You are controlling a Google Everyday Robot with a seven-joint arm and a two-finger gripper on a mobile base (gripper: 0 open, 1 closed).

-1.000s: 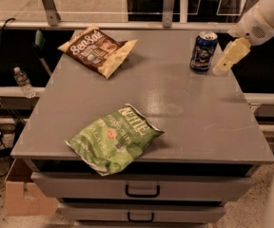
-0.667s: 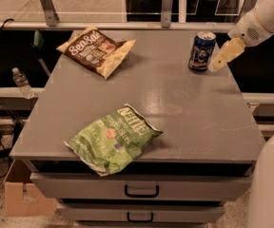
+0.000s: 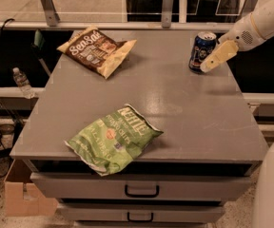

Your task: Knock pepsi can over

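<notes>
The pepsi can (image 3: 201,50) is a small dark-blue can with a silver top. It stands upright at the far right corner of the grey table (image 3: 184,113). My gripper (image 3: 212,61) reaches in from the right on a white arm, its pale yellow fingers (image 3: 220,54) right beside the can's right side and seemingly touching its lower part.
A brown chip bag (image 3: 95,49) lies at the far left of the table. A green chip bag (image 3: 115,137) lies near the front edge. The table has drawers (image 3: 141,190) below. A water bottle (image 3: 22,81) and a cardboard box (image 3: 20,194) are on the left. A rail runs behind the table.
My gripper has moved left and closer to the can. The view has not shifted. The can still stands upright.
</notes>
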